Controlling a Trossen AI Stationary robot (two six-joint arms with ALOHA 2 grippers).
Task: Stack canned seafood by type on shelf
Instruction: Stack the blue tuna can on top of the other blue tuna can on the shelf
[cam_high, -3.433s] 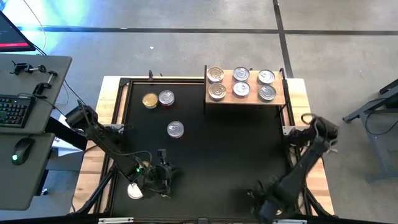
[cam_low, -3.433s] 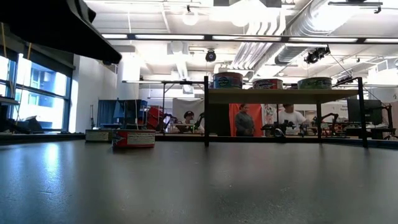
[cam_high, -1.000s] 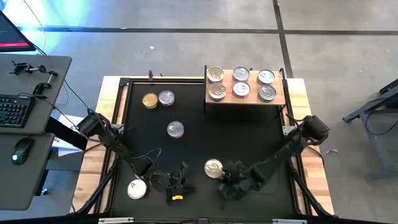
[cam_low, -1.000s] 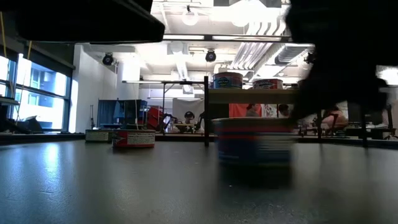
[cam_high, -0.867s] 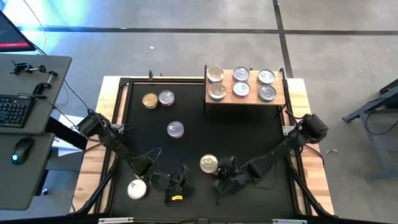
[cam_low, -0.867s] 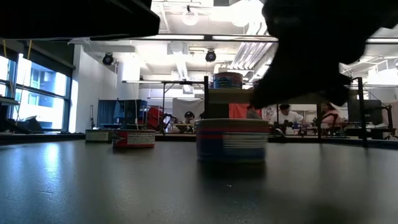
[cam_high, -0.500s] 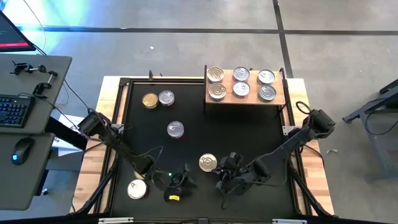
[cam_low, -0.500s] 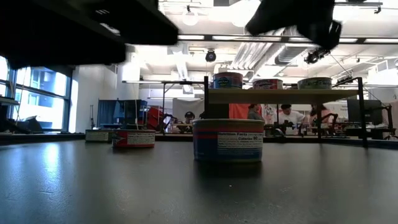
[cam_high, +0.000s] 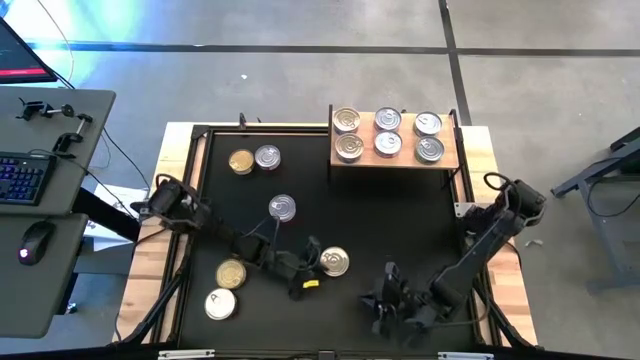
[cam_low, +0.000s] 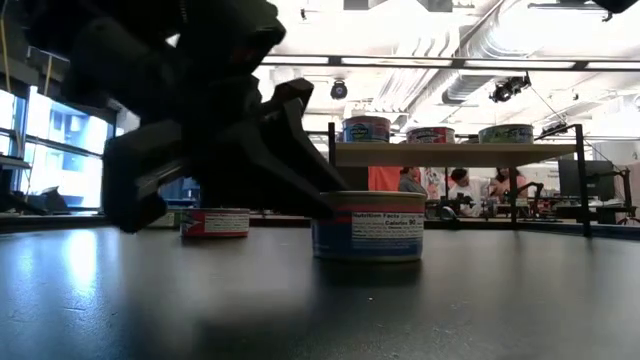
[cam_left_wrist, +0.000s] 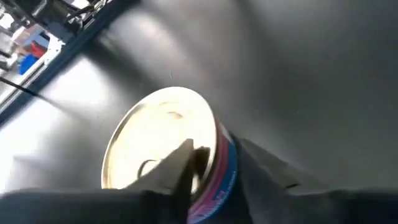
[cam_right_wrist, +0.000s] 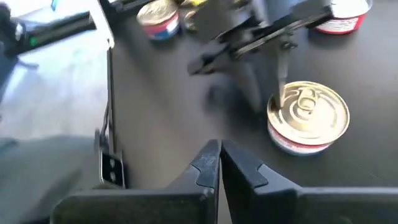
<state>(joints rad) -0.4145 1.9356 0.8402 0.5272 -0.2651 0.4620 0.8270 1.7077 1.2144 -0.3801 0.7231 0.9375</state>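
Left pincer is at the edge of the gold-topped tin on the counter, one finger over the lid, one beside the tin, apparently readying a grasp for the shelf. Right pincer waits nearby, fingers pressed together.

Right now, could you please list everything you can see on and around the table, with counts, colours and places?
Shelf: one, light wood on a black frame, far right part of the table.
Tins on the shelf: six, silver-topped, in two rows of three.
Tins at the far left: two side by side, one gold-topped, one silver-topped.
Lone tin: one, silver-topped, mid table.
Middle tin: one, pale gold top, red and blue label, near centre.
Tins at the near left: two, one gold-topped, one pale-topped nearer the edge.
Table: one, black.
Desk: one, grey, left of the table, with keyboard and mouse.
Left gripper: at the middle tin's edge, fingers apart.
Right gripper: near right, fingers together.
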